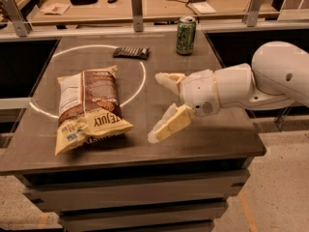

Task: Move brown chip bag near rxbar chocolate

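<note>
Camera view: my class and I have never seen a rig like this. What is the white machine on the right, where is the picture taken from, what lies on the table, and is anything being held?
There is only one picture, from a camera looking down on a dark table from its near side. Where the camera is mounted is not known.

The white thing reaching in from the right is a robot arm. At its end is the gripper, two pale fingers that work like tongs. It is over the middle of the table, open and holding nothing.

On the table, a large brown and yellow chip bag lies flat on the left, just left of the gripper. A small dark bar lies further back, and a green can stands upright at the back right.
</note>
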You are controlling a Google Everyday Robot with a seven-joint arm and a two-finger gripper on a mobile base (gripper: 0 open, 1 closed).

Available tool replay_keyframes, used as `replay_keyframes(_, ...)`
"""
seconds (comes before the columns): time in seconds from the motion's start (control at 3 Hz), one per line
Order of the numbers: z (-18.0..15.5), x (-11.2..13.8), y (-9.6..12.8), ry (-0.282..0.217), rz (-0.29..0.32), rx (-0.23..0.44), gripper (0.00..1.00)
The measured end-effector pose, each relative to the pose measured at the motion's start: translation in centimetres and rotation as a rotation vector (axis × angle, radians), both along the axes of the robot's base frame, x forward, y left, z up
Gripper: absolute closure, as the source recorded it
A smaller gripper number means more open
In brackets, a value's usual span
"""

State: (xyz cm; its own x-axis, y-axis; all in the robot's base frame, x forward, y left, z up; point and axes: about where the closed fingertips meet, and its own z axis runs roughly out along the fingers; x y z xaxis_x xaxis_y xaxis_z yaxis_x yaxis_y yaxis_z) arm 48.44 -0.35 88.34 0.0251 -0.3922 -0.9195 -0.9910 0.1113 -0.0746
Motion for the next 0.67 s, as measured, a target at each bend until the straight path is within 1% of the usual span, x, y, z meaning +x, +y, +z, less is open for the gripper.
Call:
replay_keyframes(0.33,-0.7,-0.7,3.1,-0.036,0.085,0.005,0.00)
replay_keyframes(0.67,-1.5,-1.3,4.6,-0.019,0.075,0.024,0.00)
